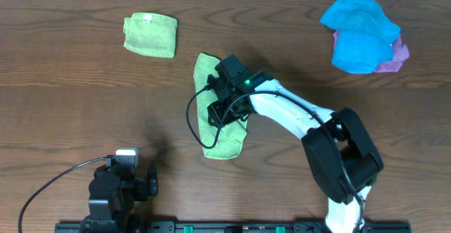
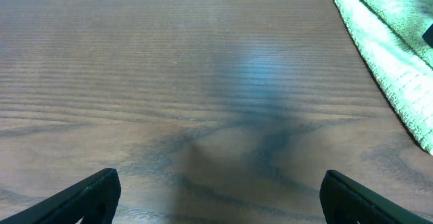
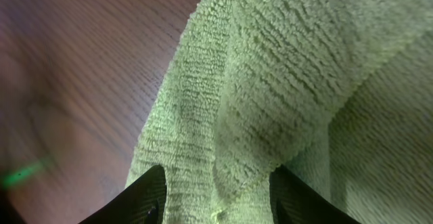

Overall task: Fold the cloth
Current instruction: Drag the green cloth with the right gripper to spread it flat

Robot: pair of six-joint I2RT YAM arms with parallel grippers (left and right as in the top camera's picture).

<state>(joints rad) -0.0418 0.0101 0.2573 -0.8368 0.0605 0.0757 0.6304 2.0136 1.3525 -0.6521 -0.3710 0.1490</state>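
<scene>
A light green terry cloth lies lengthwise at the middle of the wooden table, partly folded over itself. My right gripper is down on its middle. In the right wrist view the fingers are closing on a raised ridge of the cloth. My left gripper rests near the front edge at the left, open and empty. The cloth's edge shows at the top right of the left wrist view.
A folded green cloth lies at the back left. A crumpled blue cloth sits on a pink one at the back right. A black cable loops beside the right wrist.
</scene>
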